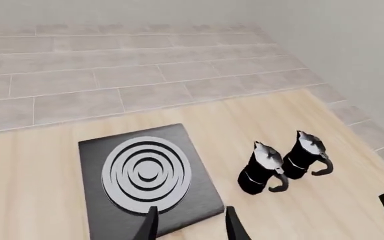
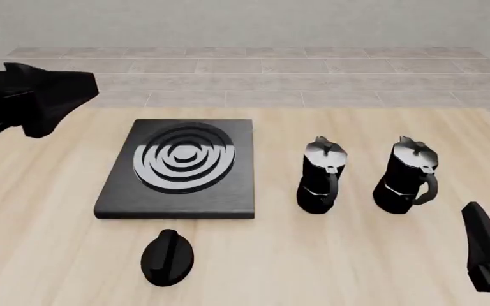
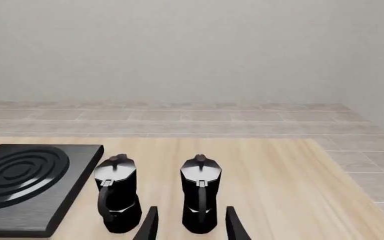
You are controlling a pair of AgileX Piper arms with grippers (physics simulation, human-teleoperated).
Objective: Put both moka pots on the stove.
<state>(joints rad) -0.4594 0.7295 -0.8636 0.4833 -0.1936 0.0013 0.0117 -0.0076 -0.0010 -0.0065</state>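
- And here's the desk (image 2: pixel 49 255), pale wood grain running side to side, filling the near half of the front view.
- Down toward six o'clock on it sits a black teardrop knob (image 2: pixel 168 257), lying flat on the wood, pointed end aimed to twelve.
- Beyond the desk's far edge, at twelve o'clock, a floor of grey tiles (image 2: pixel 262 80) stretches back.
- Behind that rises a plain pale wall (image 2: pixel 245 22), closing the scene.

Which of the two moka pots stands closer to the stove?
The left moka pot, as the front view shows it: only a narrow strip of table separates it from the stove. The other moka pot stands beyond it, farther right.
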